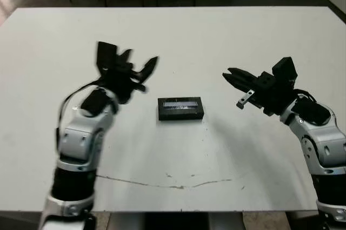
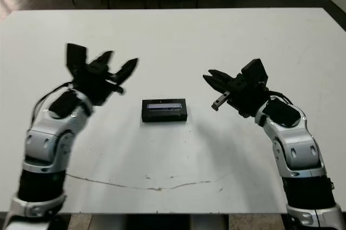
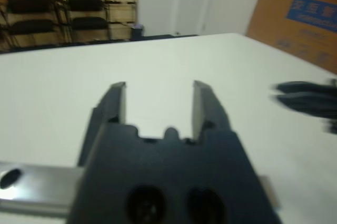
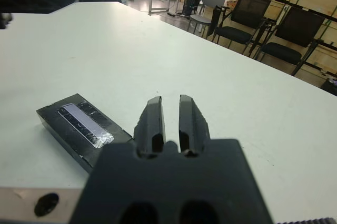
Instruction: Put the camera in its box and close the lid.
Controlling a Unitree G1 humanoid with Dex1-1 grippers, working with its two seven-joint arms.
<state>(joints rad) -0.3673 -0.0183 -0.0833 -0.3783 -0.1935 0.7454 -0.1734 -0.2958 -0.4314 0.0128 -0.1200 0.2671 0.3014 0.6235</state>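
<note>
The box (image 1: pixel 180 109) lies flat at the middle of the table as one black rectangular block. Its top face carries a pale bluish strip, also clear in the right wrist view on the box (image 4: pixel 79 124). I cannot tell whether that strip belongs to the camera or to the lid; no flap stands open beside the block. My left gripper (image 1: pixel 139 60) hovers open to the block's upper left, blurred, with nothing between its fingers (image 3: pixel 117 103). My right gripper (image 1: pixel 231 75) is shut and empty, off to the block's right, pointing past its far side.
A thin dark crack or scratch (image 1: pixel 162 182) runs across the white table near its front edge. Chairs and wooden crates stand beyond the far edge. A blurred dark shape, my right gripper (image 3: pixel 305 98), shows across the table in the left wrist view.
</note>
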